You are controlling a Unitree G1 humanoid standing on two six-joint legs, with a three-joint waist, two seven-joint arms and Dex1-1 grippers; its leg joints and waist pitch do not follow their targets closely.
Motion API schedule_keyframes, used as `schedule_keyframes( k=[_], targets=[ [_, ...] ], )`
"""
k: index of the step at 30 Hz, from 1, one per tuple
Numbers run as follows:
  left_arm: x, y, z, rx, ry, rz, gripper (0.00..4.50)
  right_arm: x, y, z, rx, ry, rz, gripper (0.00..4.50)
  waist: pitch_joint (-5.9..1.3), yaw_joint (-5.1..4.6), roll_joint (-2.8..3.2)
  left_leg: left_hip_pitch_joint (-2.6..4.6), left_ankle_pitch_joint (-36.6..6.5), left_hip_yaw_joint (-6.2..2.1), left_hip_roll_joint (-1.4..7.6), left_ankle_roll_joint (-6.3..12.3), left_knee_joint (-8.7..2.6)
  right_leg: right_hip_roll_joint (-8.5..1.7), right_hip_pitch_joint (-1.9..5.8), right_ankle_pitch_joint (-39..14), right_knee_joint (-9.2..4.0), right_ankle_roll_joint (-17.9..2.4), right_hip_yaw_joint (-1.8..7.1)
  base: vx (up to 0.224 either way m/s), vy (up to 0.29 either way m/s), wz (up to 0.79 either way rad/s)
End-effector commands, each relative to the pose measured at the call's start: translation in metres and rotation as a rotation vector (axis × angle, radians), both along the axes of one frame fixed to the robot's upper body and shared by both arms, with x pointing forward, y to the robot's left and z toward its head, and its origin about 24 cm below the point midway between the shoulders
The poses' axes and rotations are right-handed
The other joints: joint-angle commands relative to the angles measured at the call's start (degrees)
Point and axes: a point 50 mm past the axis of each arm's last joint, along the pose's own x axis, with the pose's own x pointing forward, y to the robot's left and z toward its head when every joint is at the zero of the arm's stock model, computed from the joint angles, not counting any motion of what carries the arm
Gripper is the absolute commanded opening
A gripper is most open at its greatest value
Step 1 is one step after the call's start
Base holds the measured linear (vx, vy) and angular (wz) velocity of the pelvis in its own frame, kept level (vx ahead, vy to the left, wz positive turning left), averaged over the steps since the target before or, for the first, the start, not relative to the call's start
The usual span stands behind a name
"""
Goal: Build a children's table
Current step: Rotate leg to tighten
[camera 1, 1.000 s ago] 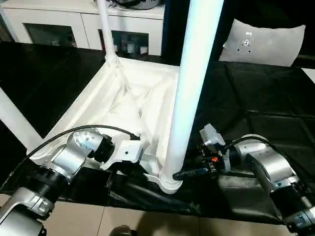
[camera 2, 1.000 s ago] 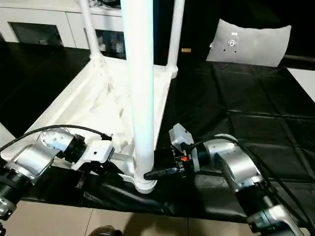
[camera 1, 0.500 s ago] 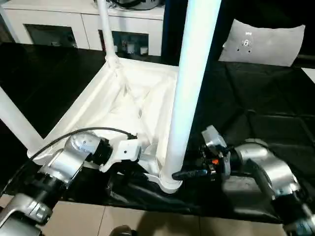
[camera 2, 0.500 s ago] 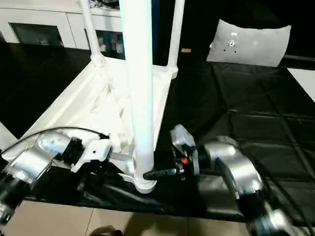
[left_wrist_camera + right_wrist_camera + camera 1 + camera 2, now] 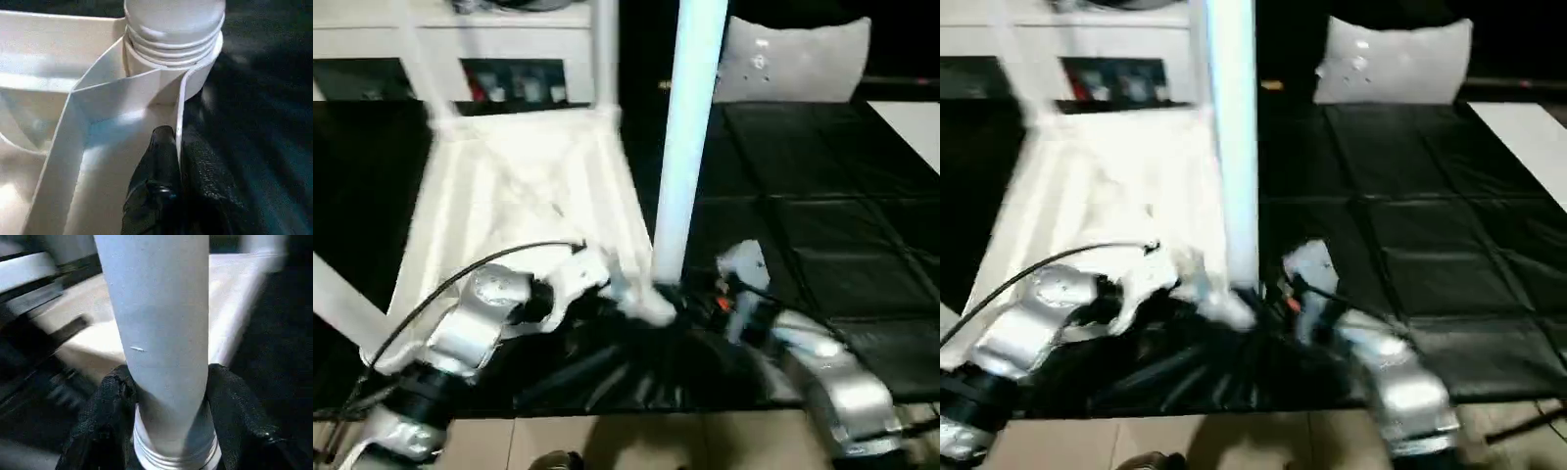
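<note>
The white table top point(image 5: 519, 186) lies upside down on the black mat, its ribbed underside facing up and its legs standing upward. The near leg point(image 5: 685, 147) rises from the near corner socket point(image 5: 171, 44). My left gripper point(image 5: 177, 147) is shut on the top's thin rim point(image 5: 182, 98) just beside that socket, one finger point(image 5: 156, 161) on each side of the wall. My right gripper point(image 5: 166, 382) is shut on the near leg's base, its black fingers point(image 5: 105, 401) pressed against both sides of the tube point(image 5: 156, 308). A back leg point(image 5: 604, 49) and a left leg point(image 5: 342, 304) also stand up.
A white cabinet point(image 5: 440, 39) with shelves runs along the back. A grey cushion point(image 5: 793, 59) lies at the far right on the black mat point(image 5: 803, 196). The mat bunches into folds point(image 5: 607, 372) under the near corner, with pale floor tiles point(image 5: 636, 441) in front.
The whole picture has swung and blurred, so the camera moved. Both grippers keep their holds. The near corner with its leg has shifted, and the mat under it is now more rumpled.
</note>
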Motion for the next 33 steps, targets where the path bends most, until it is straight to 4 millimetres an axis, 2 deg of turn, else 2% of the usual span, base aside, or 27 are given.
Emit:
schedule_keyframes(
  k=[1,4,6,8,9,10,11,12,13,15,16,18,19,20,21,22,23,24,25,26,27,28,29,30,31,32,33],
  targets=[
    [0.003,-0.034,-0.002,-0.016,-0.054,0.045,0.0,-0.011,0.043,-0.019,-0.021,0.138,0.059,1.89,-0.51,-0.14,-0.77,0.95,-21.91,-2.89,4.42,-1.86,-5.52,-4.57,-0.87,-25.2,-6.37,-6.17,2.78,0.0,0.0,0.0],
    [0.005,-0.047,-0.001,-0.018,-0.075,0.084,0.0,-0.008,0.051,-0.015,-0.034,0.139,-0.039,1.89,-0.53,-0.13,-0.52,1.16,-22.22,-2.91,4.55,-2.0,-5.62,-4.61,-1.13,-25.71,-6.6,-5.42,3.02,0.0,0.0,0.0],
    [0.005,-0.052,-0.001,0.0,-0.087,0.081,0.0,-0.008,0.054,-0.012,-0.05,0.14,-0.079,1.89,-0.58,-0.13,-0.41,0.97,-20.65,-2.85,4.65,-2.26,-5.93,-4.28,-0.98,-20.66,-6.32,-5.37,2.95,0.0,0.0,0.0],
    [0.005,-0.055,-0.001,0.003,-0.094,0.082,0.0,-0.009,0.054,-0.009,-0.037,0.131,-0.074,1.89,-1.17,0.03,-0.12,1.07,-18.32,-2.67,4.75,-1.95,-5.73,-4.12,-0.52,-13.83,-5.89,-6.06,2.88,0.0,0.0,0.0],
    [0.005,-0.055,0.0,-0.002,-0.091,0.088,0.0,-0.009,0.053,-0.007,-0.022,0.125,-0.082,2.24,-1.15,0.03,-0.2,0.96,-17.33,-2.57,4.79,-1.43,-5.75,-3.96,-0.43,-10.84,-5.72,-6.61,2.75,0.0,0.0,0.0],
    [0.006,-0.054,0.0,-0.005,-0.091,0.095,0.0,-0.008,0.049,-0.005,-0.008,0.116,-0.085,2.45,-1.12,-0.04,-0.33,0.86,-17.36,-2.48,4.71,-1.09,-5.76,-3.94,-0.34,-10.71,-5.78,-6.71,2.72,0.0,0.0,0.0],
    [0.007,-0.053,0.0,-0.005,-0.093,0.1,0.0,-0.007,0.046,-0.004,0.001,0.109,-0.09,2.58,-1.76,0.04,0.33,0.94,-16.48,-2.38,4.6,-1.04,-5.45,-4.18,-0.09,-9.21,-5.71,-7.57,2.78,0.0,0.0,0.0],
    [0.007,-0.05,0.0,0.0,-0.094,0.092,0.0,-0.005,0.041,-0.002,0.022,0.097,-0.079,2.63,-2.01,0.19,0.19,0.77,-15.04,-2.29,4.56,-0.49,-5.2,-4.28,0.22,-7.24,-5.59,-8.18,2.78,0.0,0.0,0.0],
    [0.007,-0.046,-0.001,0.006,-0.094,0.085,0.0,-0.005,0.035,0.0,0.031,0.081,-0.057,2.63,-2.25,0.27,0.43,0.74,-14.27,-2.29,4.58,-0.23,-5.09,-4.34,0.39,-6.04,-5.44,-8.58,2.76,0.0,0.0,0.0],
    [0.007,-0.036,-0.001,0.022,-0.103,0.051,0.0,-0.005,0.02,0.003,0.031,0.045,0.007,2.92,-2.67,0.51,0.35,0.31,-9.52,-2.21,4.56,2.01,-4.49,-4.24,1.14,1.61,-4.76,-9.75,2.43,0.0,0.0,0.0],
    [0.007,-0.032,-0.001,0.027,-0.102,0.039,0.0,-0.005,0.014,0.004,0.031,0.036,0.029,2.92,-3.05,0.7,0.56,0.3,-8.03,-2.23,4.52,2.74,-4.23,-4.29,1.47,4.01,-4.51,-10.02,2.36,0.0,0.0,0.0],
    [0.005,-0.021,-0.002,0.041,-0.108,-0.033,0.0,-0.006,-0.008,0.008,0.008,0.004,0.116,3.09,-3.68,0.67,0.53,-0.08,-4.2,-2.0,4.4,5.32,-3.42,-4.3,1.87,11.95,-3.7,-11.84,2.04,0.0,0.0,0.0],
    [0.005,-0.019,-0.002,0.041,-0.108,-0.043,0.0,-0.006,-0.011,0.008,0.003,0.0,0.128,3.17,-4.07,0.82,0.41,0.0,-3.72,-1.98,4.3,5.94,-3.18,-4.26,2.06,13.18,-3.63,-12.14,1.93,0.0,0.0,0.0],
    [0.002,-0.013,-0.002,0.047,-0.112,-0.11,0.0,-0.006,-0.026,0.011,-0.034,-0.02,0.203,3.24,-4.05,0.63,0.43,-0.43,-2.65,-2.01,4.22,6.97,-3.01,-4.32,2.32,15.19,-3.26,-12.86,1.76,0.0,0.0,0.0],
    [0.001,-0.011,-0.002,0.05,-0.115,-0.126,0.0,-0.006,-0.029,0.012,-0.042,-0.024,0.218,3.33,-4.23,0.53,0.49,-0.4,-2.66,-1.92,4.37,7.76,-2.75,-4.43,2.29,15.91,-3.12,-13.62,1.76,0.0,0.0,0.0],
    [-0.001,-0.007,-0.003,0.061,-0.115,-0.178,0.0,-0.005,-0.04,0.015,-0.056,-0.029,0.267,3.41,-4.41,0.55,0.08,-0.24,-3.4,-1.79,4.44,8.41,-2.6,-4.39,2.25,14.63,-3.27,-14.44,1.67,0.0,0.0,0.0],
    [-0.001,-0.007,-0.003,0.061,-0.115,-0.178,0.0,-0.005,-0.04,0.015,-0.056,-0.029,0.267,3.48,-4.41,0.55,0.08,-0.24,-3.4,-1.79,4.44,8.41,-2.6,-4.39,2.25,14.63,-3.27,-14.44,1.67,0.0,0.0,0.0],
    [-0.004,-0.001,-0.003,0.063,-0.1,-0.254,0.0,-0.001,-0.053,0.019,-0.059,-0.028,0.321,3.62,-4.4,0.79,0.27,-0.14,-3.72,-1.73,4.6,8.59,-2.55,-4.53,2.14,11.9,-3.14,-15.61,1.61,0.0,0.0,0.0],
    [-0.007,0.002,-0.003,0.06,-0.089,-0.302,0.0,0.001,-0.06,0.022,-0.064,-0.03,0.347,3.62,-4.62,0.84,-0.44,-0.07,-4.04,-1.65,4.7,8.83,-2.47,-4.54,2.24,10.76,-3.25,-15.95,1.56,0.0,0.0,0.0],
    [-0.008,0.004,-0.003,0.063,-0.077,-0.337,0.0,0.003,-0.064,0.022,-0.076,-0.027,0.386,3.73,-4.51,1.12,-0.17,-0.07,-3.87,-1.6,4.7,8.7,-2.44,-4.57,2.05,8.82,-3.07,-16.51,1.56,0.0,0.0,0.0],
    [-0.009,0.004,-0.003,0.063,-0.075,-0.342,0.0,0.003,-0.064,0.023,-0.078,-0.026,0.392,3.79,-4.51,1.24,-0.22,0.02,-4.16,-1.55,4.75,8.65,-2.39,-4.57,1.91,7.75,-3.13,-16.69,1.53,0.0,0.0,0.0],
    [-0.012,0.009,-0.003,0.074,-0.055,-0.4,0.0,0.006,-0.068,0.024,-0.096,-0.029,0.448,3.79,-4.61,1.61,-0.54,0.39,-4.1,-1.38,4.99,8.26,-2.39,-4.45,1.65,6.66,-3.02,-16.9,1.54,0.0,0.0,0.0],
    [-0.013,0.012,-0.003,0.081,-0.039,-0.435,0.0,0.008,-0.071,0.025,-0.108,-0.029,0.492,3.79,-4.71,1.66,-0.67,0.29,-4.57,-1.53,4.84,8.25,-2.28,-4.57,1.74,6.04,-2.83,-17.39,1.36,0.0,0.0,0.0],
    [-0.016,0.016,-0.003,0.093,-0.019,-0.487,0.0,0.01,-0.073,0.026,-0.141,-0.035,0.563,3.79,-4.67,1.92,-0.51,0.36,-4.89,-1.4,4.94,7.94,-2.27,-4.6,1.58,5.15,-2.84,-17.45,1.37,0.0,0.0,0.0],
    [-0.017,0.017,-0.003,0.1,-0.013,-0.505,0.0,0.011,-0.073,0.027,-0.155,-0.036,0.588,3.79,-4.59,1.85,-0.88,0.33,-4.91,-1.33,4.93,7.93,-2.29,-4.5,1.58,5.04,-2.84,-17.5,1.34,0.0,0.0,0.0],
    [-0.018,0.02,-0.003,0.115,0.0,-0.542,0.0,0.012,-0.073,0.028,-0.174,-0.028,0.663,3.79,-4.59,2.22,-0.62,0.42,-4.45,-1.29,5.01,7.88,-2.25,-4.51,1.48,5.51,-2.66,-17.56,1.39,0.0,0.0,0.0],
    [-0.019,0.021,-0.003,0.121,0.006,-0.558,0.0,0.012,-0.072,0.028,-0.182,-0.024,0.695,3.79,-4.6,2.32,-0.72,0.41,-4.37,-1.27,4.94,7.93,-2.16,-4.39,1.44,5.67,-2.54,-17.75,1.28,0.0,0.0,0.0]
  ],
)
